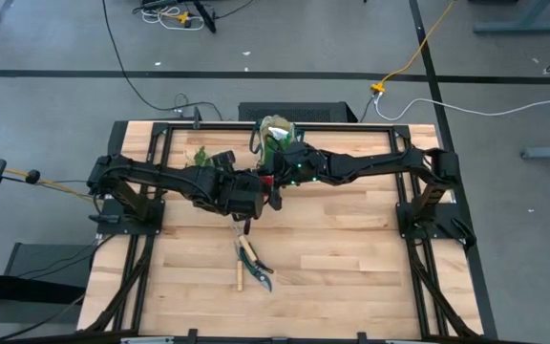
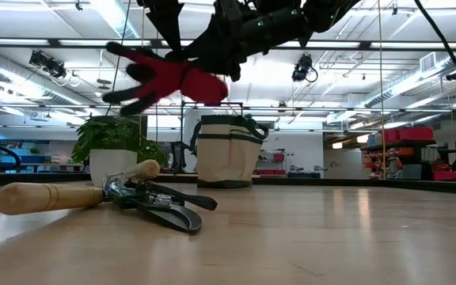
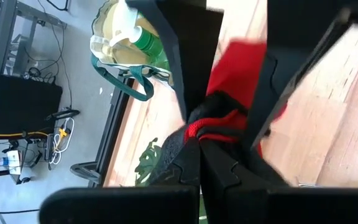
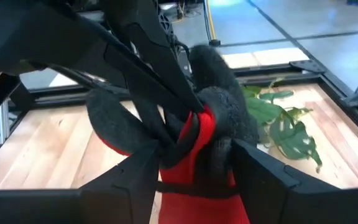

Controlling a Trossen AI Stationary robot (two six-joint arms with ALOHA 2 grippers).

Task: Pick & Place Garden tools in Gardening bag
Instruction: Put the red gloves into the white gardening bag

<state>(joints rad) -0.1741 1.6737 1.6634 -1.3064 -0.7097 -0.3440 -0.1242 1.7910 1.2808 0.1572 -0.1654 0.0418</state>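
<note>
Operator: Which step is in hand?

Manual: You are mid-handover. The glove (image 2: 182,79) hangs in the air above the table, near the gardening bag (image 2: 226,150).

Operator: And the grippers?

Manual: The left gripper (image 3: 225,140) is clamped on the glove. The right gripper (image 4: 194,158) straddles it, fingers part open. In your next move, probably close the right before releasing the left.
</note>
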